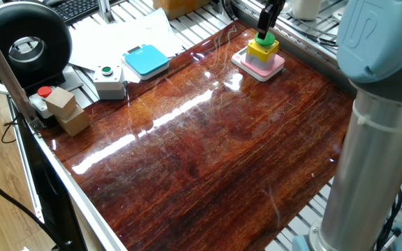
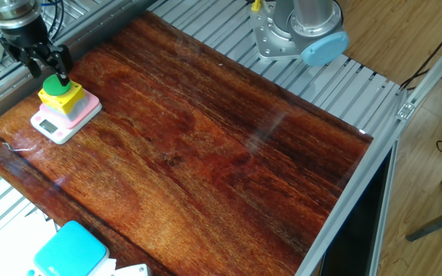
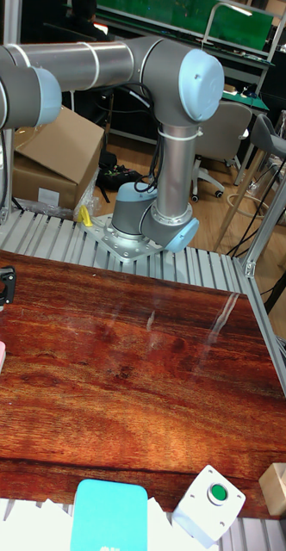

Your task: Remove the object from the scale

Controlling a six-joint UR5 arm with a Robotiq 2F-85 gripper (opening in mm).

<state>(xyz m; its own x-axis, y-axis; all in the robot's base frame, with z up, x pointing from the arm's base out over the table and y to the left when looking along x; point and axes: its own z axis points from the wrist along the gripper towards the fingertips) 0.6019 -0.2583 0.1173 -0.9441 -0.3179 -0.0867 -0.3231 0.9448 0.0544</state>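
the other fixed view: claw [image 2: 47, 73] spread, fingers either side of the object's [image 2: 59, 93] green dome, atop the scale [image 2: 65, 116].

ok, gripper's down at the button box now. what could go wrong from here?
1. The jaws straddle only the green dome of the box; a grip on that rounded top may slip.
2. The box sits on the scale, so a poor grip could drag the scale.
3. Both lie near the table corner by the rails, where a dropped box could go off.
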